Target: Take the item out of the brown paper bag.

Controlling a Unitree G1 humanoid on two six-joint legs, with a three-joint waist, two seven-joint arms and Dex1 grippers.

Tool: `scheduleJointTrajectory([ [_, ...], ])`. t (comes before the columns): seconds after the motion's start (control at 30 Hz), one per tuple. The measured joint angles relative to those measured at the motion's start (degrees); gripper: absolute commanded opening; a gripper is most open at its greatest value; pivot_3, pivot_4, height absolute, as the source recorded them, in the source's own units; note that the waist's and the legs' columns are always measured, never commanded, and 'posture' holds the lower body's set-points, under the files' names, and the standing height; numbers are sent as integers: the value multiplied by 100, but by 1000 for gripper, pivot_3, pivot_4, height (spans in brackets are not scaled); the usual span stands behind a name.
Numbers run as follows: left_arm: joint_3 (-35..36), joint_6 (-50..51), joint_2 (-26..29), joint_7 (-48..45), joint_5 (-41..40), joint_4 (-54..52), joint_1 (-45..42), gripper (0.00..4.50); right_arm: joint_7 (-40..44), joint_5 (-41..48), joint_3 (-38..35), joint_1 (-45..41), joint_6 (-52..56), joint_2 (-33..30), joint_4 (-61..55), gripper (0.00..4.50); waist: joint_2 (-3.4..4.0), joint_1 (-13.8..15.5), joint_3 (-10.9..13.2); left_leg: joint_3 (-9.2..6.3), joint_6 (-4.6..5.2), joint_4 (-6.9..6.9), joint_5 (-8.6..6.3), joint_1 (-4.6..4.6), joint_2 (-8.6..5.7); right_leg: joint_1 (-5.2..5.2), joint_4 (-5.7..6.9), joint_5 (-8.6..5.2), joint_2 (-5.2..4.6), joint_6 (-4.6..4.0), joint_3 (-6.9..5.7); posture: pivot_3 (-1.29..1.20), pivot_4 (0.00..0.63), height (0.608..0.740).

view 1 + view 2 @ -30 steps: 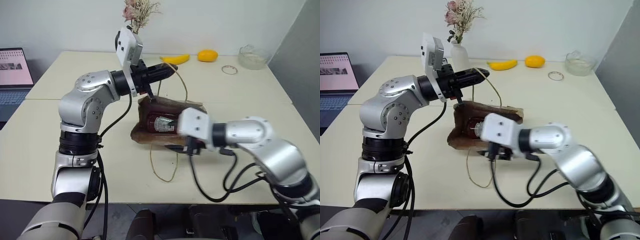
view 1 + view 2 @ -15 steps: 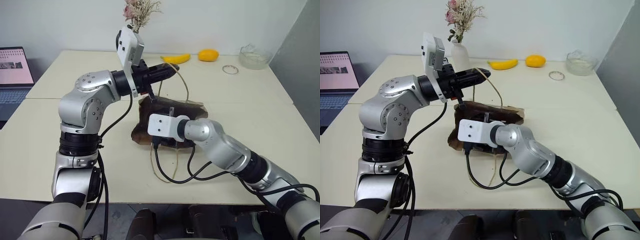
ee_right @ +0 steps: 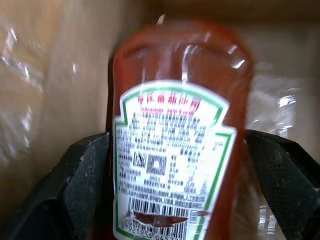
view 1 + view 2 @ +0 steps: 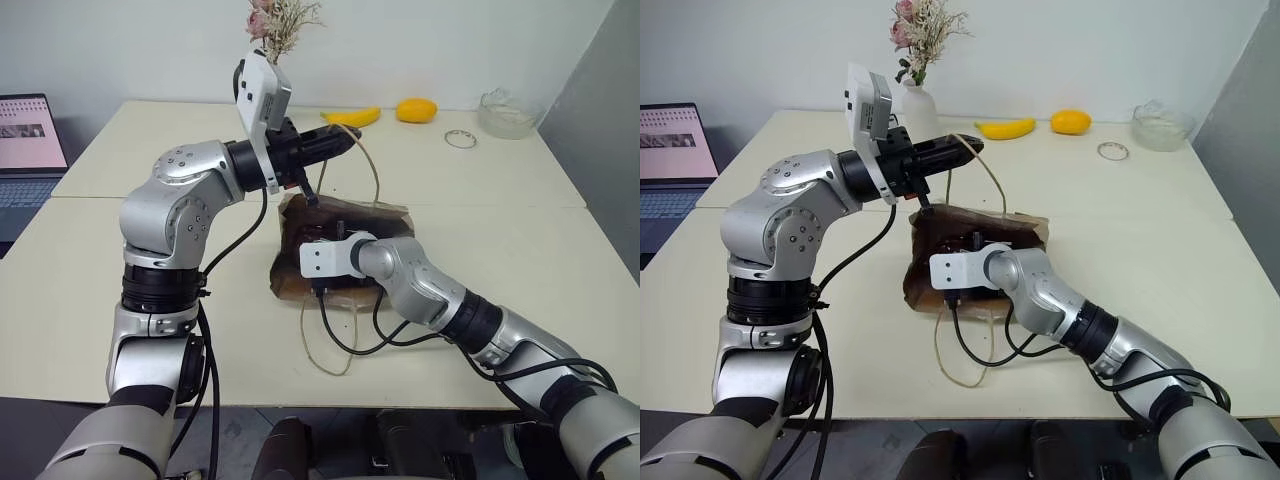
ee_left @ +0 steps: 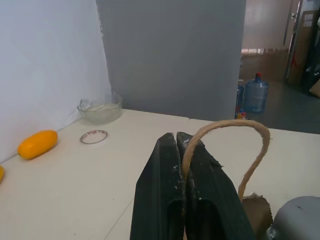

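The brown paper bag [image 4: 392, 216] lies crinkled mid-table, its mouth facing me. My left gripper [image 5: 176, 136] hovers above it, shut on one tan string handle [image 5: 227, 124], which loops up from the bag. My right gripper [image 4: 325, 238] reaches into the bag's mouth. In the right wrist view the item [image 3: 175, 150], a bottle of dark red sauce with a white label, lies between the open black fingers [image 3: 80, 180], one on either side of it.
The bag's other string handle [image 4: 325, 345] trails loose toward the table's front edge. At the back stand a vase of dried flowers [image 4: 918, 95], a banana [image 4: 352, 118], an orange fruit [image 4: 415, 110], a small ring [image 4: 460, 139] and a glass bowl [image 4: 503, 112]. A laptop [image 4: 30, 135] sits far left.
My right arm swung in from the right and pushed its gripper forward and down into the bag's mouth, wrist rolling. The left gripper stayed put holding the handle.
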Motion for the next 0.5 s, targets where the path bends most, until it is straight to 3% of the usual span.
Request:
scheduleJointTrajectory([
  [0.13, 0, -16, 20, -16, 4, -14, 67, 0, 166, -53, -87, 12, -64, 75, 28, 3315, 0, -14, 0, -1, 0, 0, 0, 4, 0, 0, 8, 0, 0, 0, 0, 0, 150, 740],
  [0.5, 0, -183, 71, -131, 20, 19, 124, 0, 522, -96, -364, 96, -78, 80, -203, 3268, 1, -34, 0, -2, 0, 0, 0, 4, 0, -3, 12, -1, 0, -1, -1, 0, 150, 740],
])
